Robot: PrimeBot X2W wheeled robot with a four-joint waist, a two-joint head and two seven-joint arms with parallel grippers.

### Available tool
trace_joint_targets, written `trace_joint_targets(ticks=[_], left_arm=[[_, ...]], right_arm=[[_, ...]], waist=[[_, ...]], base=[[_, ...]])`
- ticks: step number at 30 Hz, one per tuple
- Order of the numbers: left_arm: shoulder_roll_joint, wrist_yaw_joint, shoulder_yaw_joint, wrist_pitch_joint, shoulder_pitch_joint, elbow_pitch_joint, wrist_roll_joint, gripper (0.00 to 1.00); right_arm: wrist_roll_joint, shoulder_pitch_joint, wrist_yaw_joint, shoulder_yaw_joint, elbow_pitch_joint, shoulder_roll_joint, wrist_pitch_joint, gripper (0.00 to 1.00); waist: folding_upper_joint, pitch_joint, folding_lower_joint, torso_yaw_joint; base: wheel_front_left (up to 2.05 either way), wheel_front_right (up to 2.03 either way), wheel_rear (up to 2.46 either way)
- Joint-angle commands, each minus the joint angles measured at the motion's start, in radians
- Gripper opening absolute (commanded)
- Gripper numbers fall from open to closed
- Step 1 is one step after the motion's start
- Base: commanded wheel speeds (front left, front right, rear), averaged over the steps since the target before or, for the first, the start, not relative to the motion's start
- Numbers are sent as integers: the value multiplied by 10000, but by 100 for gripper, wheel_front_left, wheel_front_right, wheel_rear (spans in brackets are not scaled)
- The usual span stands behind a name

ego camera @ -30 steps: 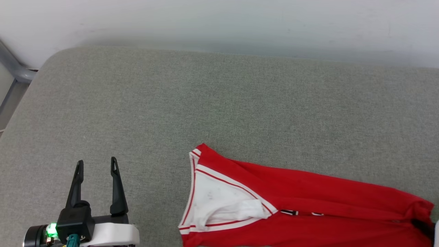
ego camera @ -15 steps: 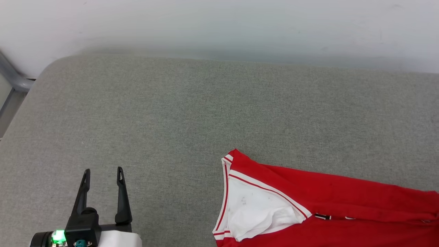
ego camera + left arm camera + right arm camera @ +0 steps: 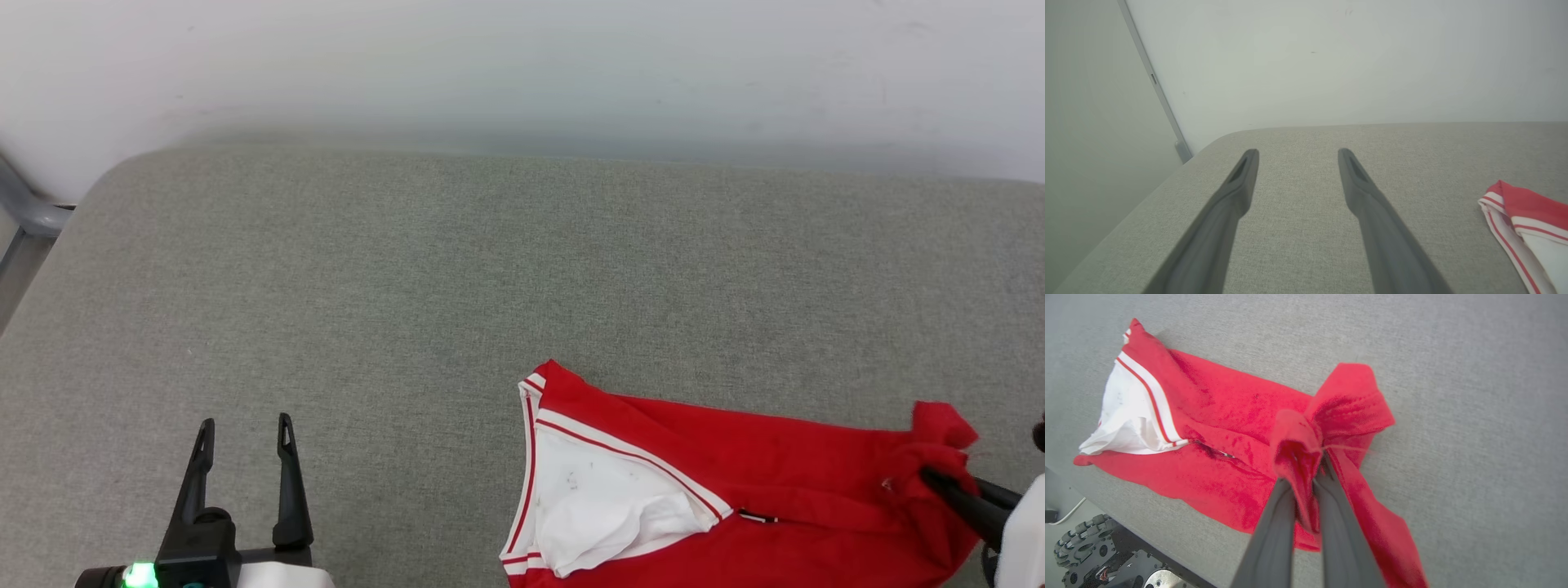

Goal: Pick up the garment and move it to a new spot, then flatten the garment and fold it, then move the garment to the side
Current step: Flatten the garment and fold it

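Note:
The garment (image 3: 735, 457) is a red jersey with a white V-shaped panel and red-and-white striped trim, lying crumpled along the near edge of the grey padded table (image 3: 490, 269). Its white end points left, seen again in the left wrist view (image 3: 1523, 216). My right gripper (image 3: 931, 478) comes in from the lower right, shut on a bunched red fold of the garment (image 3: 1216, 416), which its fingers (image 3: 1274, 522) lift a little off the table. My left gripper (image 3: 242, 429) stands open at the lower left over bare table, well left of the garment, fingers (image 3: 1237, 192) wide apart.
A pale wall (image 3: 522, 65) runs behind the table. A grey metal frame (image 3: 24, 208) stands by the table's rounded far-left corner. My wheeled base (image 3: 1094, 551) shows below the table's near edge in the right wrist view. The far half of the table lies bare.
The garment has slid to the right along the near edge. Its right end is now bunched and raised in my right gripper, which has come into the head view. The camera has tilted slightly.

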Motion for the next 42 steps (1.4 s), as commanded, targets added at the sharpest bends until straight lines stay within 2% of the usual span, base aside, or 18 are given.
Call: trace_joint_targets(ticks=[1,8,16,26,35,42], left_arm=[[-5,-14,-29,-24,-44,6,49,100],[-37,-25,-141,-24,-212,46,126,100],[-68,7,-287,-24,-463,68,139,100],[-174,81,-465,-24,-705,129,66,100],[-263,93,-618,-24,-995,177,37,100],[-297,147,-721,-23,-1195,202,19,100]], right_arm=[[-181,56,-9,88,-632,234,171,0],[-850,-740,-9,1079,-2074,825,840,0],[-1226,-2458,-9,3141,-2196,1320,1039,0],[-1608,-4413,-9,5113,-668,2190,691,0],[-1642,-5724,-9,6849,1683,3014,699,0],[-1747,-6100,-9,7825,3699,3564,175,0]], waist=[[-1,27,0,9],[-1,179,0,140],[-1,491,0,414],[-1,795,0,815],[-1,1209,0,1185],[-1,1471,0,1348]], base=[[0,0,0],[0,0,0],[0,0,0],[0,0,0],[0,0,0],[0,0,0]])
